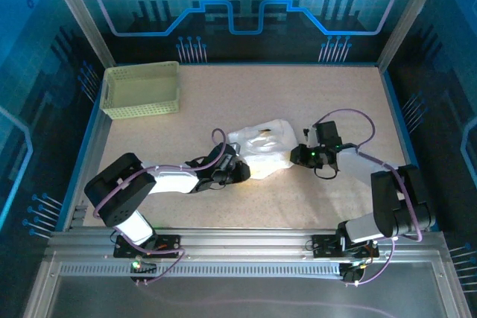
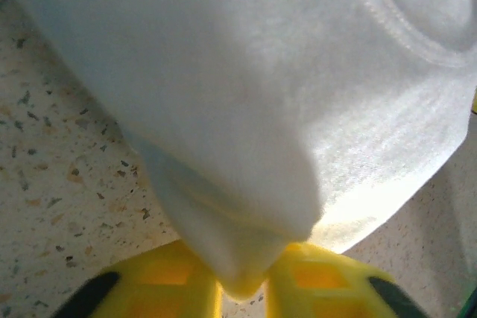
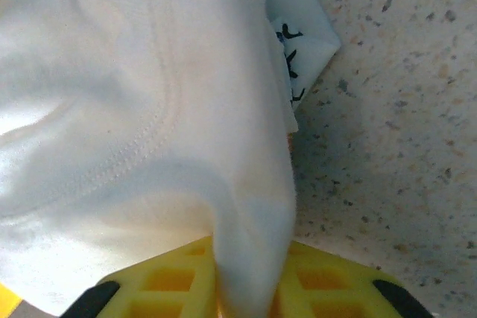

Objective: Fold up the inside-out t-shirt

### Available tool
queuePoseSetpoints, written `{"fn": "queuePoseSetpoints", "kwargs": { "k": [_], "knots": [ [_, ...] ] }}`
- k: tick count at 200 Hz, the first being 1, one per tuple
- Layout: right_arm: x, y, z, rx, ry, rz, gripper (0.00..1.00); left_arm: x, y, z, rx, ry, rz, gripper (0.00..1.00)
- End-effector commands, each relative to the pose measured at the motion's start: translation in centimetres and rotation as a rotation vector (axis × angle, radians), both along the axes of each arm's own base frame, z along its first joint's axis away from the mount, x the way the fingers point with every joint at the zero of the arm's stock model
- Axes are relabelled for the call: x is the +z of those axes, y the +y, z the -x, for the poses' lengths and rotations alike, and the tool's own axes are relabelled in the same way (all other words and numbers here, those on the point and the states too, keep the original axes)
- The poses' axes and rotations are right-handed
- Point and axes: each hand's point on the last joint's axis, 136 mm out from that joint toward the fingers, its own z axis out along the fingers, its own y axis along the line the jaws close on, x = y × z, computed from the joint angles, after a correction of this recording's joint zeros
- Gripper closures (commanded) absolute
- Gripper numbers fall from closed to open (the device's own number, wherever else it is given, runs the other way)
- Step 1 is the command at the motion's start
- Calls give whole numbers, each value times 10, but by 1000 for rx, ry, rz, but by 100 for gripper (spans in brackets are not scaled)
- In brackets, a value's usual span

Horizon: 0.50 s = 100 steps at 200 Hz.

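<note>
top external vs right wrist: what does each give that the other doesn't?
Top external: the basket in the far left corner, the left hand at the left side of the t-shirt, which lies bunched mid-table. Right wrist: a stitched seam, black marks on a small tag, cloth pinched between yellow fingers. Both: the right hand on the t-shirt, the speckled table.
</note>
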Motion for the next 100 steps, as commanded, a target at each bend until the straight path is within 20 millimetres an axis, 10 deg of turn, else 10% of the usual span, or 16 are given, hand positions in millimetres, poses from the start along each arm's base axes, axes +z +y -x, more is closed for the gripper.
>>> {"fn": "queuePoseSetpoints", "kwargs": {
  "k": [1, 73, 100],
  "knots": [
    [5, -16, -1, -49, -2, 104, 88, 1, 7, 5, -23, -18, -46, 93],
    [6, -38, 20, -97, 38, 209, 100, -22, 39, 35, -35, 14, -112, 100],
    [3, -32, 25, -82, 52, 183, 92, -29, 42, 44, -46, 40, -111, 87]
  ]
}}
